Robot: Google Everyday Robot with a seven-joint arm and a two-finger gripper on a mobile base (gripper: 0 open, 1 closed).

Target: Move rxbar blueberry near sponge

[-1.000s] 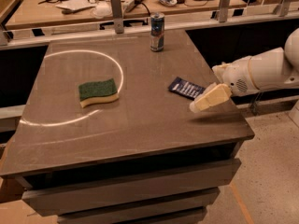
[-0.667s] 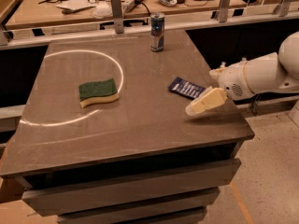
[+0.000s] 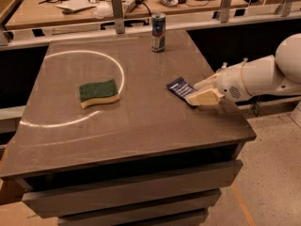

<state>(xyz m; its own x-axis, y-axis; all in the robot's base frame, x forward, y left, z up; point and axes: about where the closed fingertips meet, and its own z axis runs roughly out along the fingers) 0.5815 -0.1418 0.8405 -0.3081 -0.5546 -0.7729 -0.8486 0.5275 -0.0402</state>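
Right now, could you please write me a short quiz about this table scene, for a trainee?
1. True or false: the rxbar blueberry touches the sponge.
2. What stands near the far edge of the table? A) drink can B) mug C) bowl
3. Which thing does the gripper, fingers open, hover at?
Key: 1 false; 2 A; 3 the rxbar blueberry.

Your gripper (image 3: pixel 201 91) sits over the right side of the table (image 3: pixel 141 131). It covers the end of the rxbar blueberry (image 3: pixel 179 87) just left of it, so you cannot tell whether they touch. The bar's print is too small to read. Behind the gripper, the arm (image 3: pixel 263 76) runs off the right border.
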